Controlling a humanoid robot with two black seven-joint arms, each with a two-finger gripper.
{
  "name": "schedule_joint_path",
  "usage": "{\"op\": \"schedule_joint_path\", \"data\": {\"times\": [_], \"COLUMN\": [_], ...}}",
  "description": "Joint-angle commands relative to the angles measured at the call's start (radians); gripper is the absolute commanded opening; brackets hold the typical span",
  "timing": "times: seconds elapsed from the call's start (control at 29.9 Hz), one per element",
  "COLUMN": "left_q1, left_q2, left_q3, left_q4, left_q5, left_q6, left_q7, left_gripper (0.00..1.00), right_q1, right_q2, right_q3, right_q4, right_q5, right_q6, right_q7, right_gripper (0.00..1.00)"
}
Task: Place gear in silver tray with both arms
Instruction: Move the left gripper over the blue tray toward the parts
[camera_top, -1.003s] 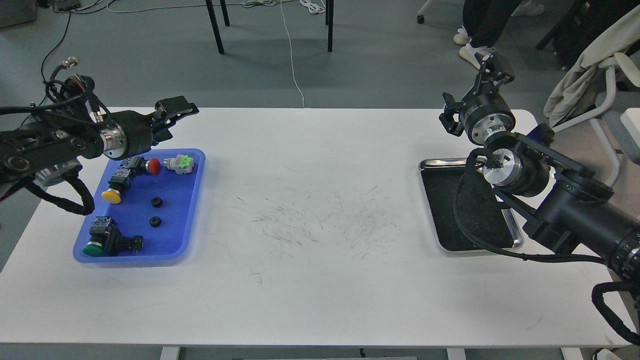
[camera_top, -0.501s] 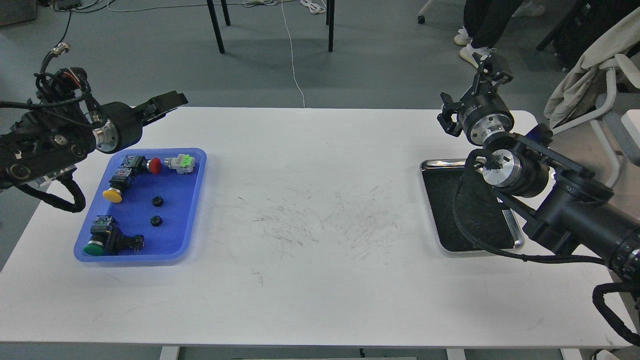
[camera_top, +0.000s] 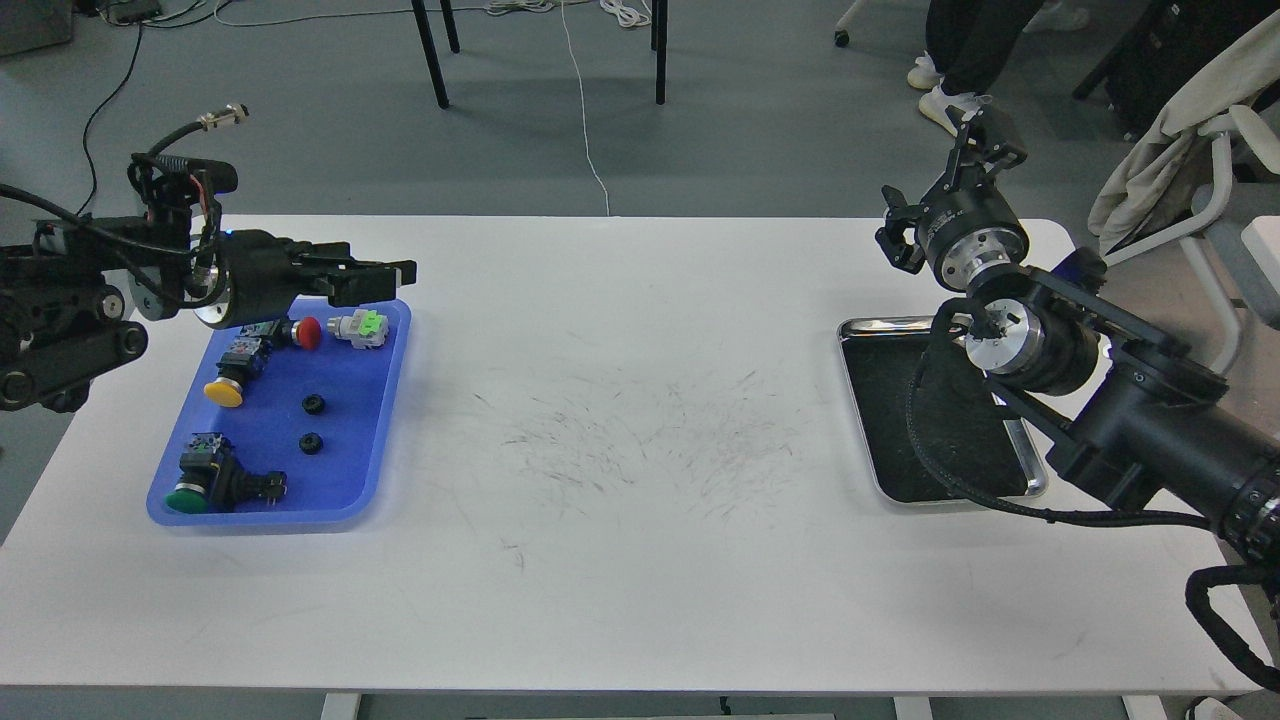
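Head view shows one white rectangular table (camera_top: 620, 560) with a matt top, marked by fine dark scratches around its middle, and two trays set well apart on it. At the left lies one blue plastic tray (camera_top: 385, 420) with rounded corners and a low rim; at the right lies one shiny silver metal tray (camera_top: 860, 330) with rounded corners, a raised rim and a dark, scuffed floor on which no part can be seen, though the right arm covers part of it. Two small black gears, ring-shaped, lie apart on the blue floor, the upper gear (camera_top: 313, 403) just above the lower gear (camera_top: 310, 441). Four push-button switches share the blue tray: one red-capped switch (camera_top: 305, 332), one yellow-capped switch (camera_top: 225, 391), one green-capped switch (camera_top: 190, 496) and one grey switch with a bright green block (camera_top: 360, 327). Two black arms with silver joint rings and black cables reach in. The left gripper (camera_top: 385, 275) hangs above the far edge of the blue tray, pointing right, its two flat fingers lying close together with only a narrow gap and nothing between them. The right gripper (camera_top: 985, 135) is raised beyond the table's far right corner, above the floor; its dark fingers are spread wide apart.
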Motion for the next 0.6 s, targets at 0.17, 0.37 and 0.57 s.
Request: {"op": "schedule_joint_path", "data": {"times": [0.17,0.37,0.57], "left_q1": [0.044,0.104,0.113], "left_q2": [0.003,0.007,0.003], "left_q3": [-0.008,-0.001,-0.014], "left_q4": [0.011,0.092,0.099], "left_q5": [0.255,0.363,0.358], "left_q6": [0.023,0.062,0.078], "left_q7": [0.0,0.0,0.0], "left_gripper": [0.98,0.96,0.96], "right_q1": [0.0,0.002,0.0], "right_q2": [-0.007,-0.007,-0.011], "right_q3": [-0.001,-0.005,-0.006], "right_q4": [0.003,0.003,0.009], "right_q5": [0.0,0.0,-0.002], "right_q6": [0.0,0.0,0.0], "right_q7": [0.0,0.0,0.0], "right_gripper": [0.99,0.99,0.99]}}
